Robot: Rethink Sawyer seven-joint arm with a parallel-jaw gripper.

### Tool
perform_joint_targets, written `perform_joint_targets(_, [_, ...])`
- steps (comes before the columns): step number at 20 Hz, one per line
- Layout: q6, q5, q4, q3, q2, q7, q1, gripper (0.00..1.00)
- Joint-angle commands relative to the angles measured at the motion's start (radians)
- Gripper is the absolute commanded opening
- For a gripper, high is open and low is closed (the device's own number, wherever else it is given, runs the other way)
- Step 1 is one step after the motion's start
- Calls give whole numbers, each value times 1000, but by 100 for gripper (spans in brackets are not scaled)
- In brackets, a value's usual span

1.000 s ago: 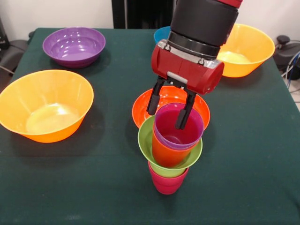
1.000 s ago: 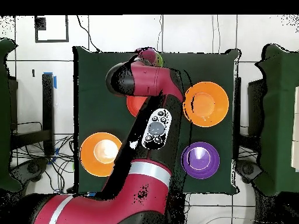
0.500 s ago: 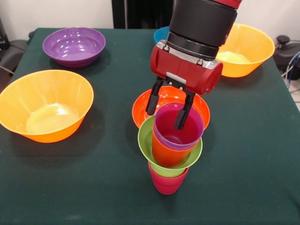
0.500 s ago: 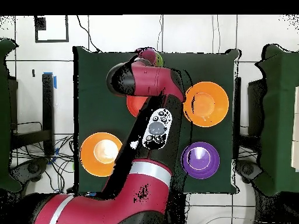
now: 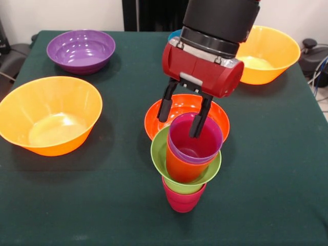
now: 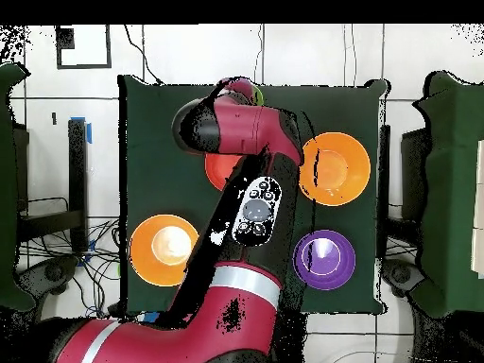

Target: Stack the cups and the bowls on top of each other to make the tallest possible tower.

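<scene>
The tower [image 5: 187, 164] stands near the table's front: a crimson cup [image 5: 183, 199] at the bottom, a wide lime green piece [image 5: 161, 154], an orange-red cup [image 5: 180, 170] and a purple cup [image 5: 200, 143] on top. My gripper [image 5: 178, 128] hangs open just above the purple cup. One finger [image 5: 197, 123] reaches into the cup's mouth and the other sits outside its left rim; neither holds it. The red-orange bowl [image 5: 156, 120] sits right behind the tower. In the overhead view the arm [image 6: 248, 208] hides the gripper, and the tower's top [image 6: 244, 92] peeks out.
A large orange bowl [image 5: 48, 115] stands at the left and another [image 5: 269, 54] at the back right. A purple bowl [image 5: 81, 50] is at the back left. A blue bowl [image 5: 177, 37] peeks out behind the arm. The overhead view shows orange bowls [image 6: 333, 168] [image 6: 164, 248] and the purple bowl [image 6: 323, 257].
My gripper has risen a little above the purple cup, still open. The tower has not moved.
</scene>
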Motion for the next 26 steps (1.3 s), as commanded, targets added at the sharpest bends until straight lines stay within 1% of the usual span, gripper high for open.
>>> perform_joint_targets(1, [47,-12,60,83,-9,40,-10,100])
perform_joint_targets(6, [47,-18,68,70,-5,49,0,100])
perform_joint_targets(13, [60,-19,63,69,5,49,-1,100])
perform_joint_targets(26, [36,-23,104,75,5,54,-2,100])
